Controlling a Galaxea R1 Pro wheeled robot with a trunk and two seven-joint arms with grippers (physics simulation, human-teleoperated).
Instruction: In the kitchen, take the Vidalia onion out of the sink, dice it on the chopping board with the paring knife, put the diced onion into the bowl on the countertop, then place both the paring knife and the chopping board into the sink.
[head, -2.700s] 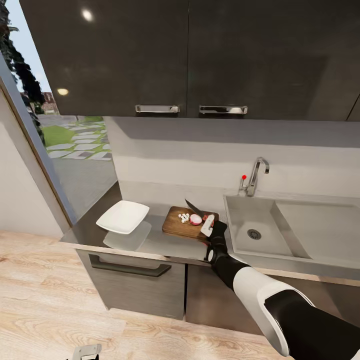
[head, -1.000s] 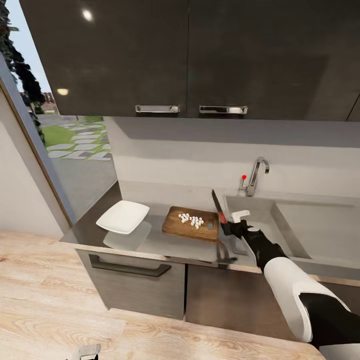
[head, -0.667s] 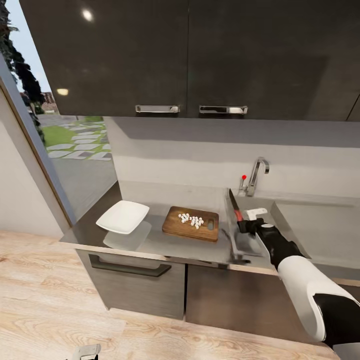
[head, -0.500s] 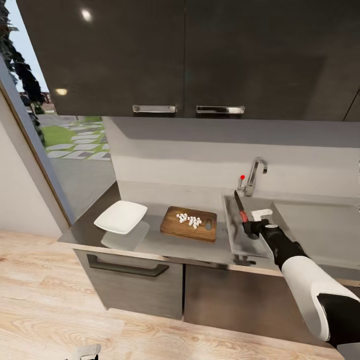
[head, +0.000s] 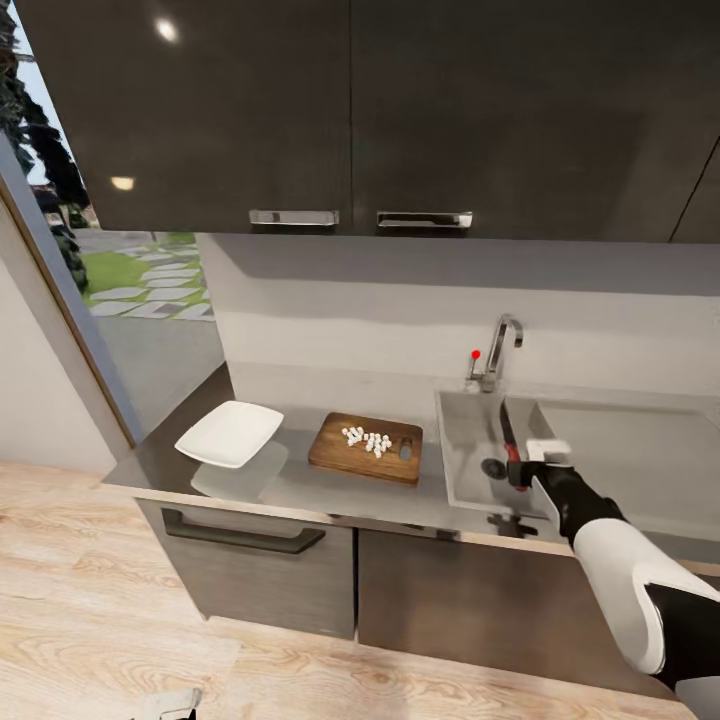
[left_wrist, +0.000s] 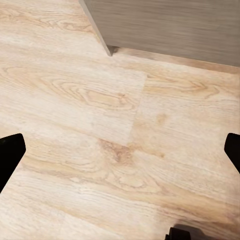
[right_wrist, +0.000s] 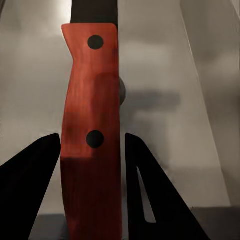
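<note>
My right pincer (head: 519, 470), clamped on the paring knife (head: 508, 437), hangs lower right over the sink (head: 462, 470), ready to drop it.

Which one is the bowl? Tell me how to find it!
Look along the grey countertop to its end by the window, away from the sink. The bowl sits there, left of the brown chopping board. It's the white square dish, still empty.

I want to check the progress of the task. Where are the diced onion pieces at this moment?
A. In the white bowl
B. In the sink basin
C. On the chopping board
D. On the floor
C: the diced onion lies in a small heap on the chopping board, while the bowl beside it holds nothing.
</note>
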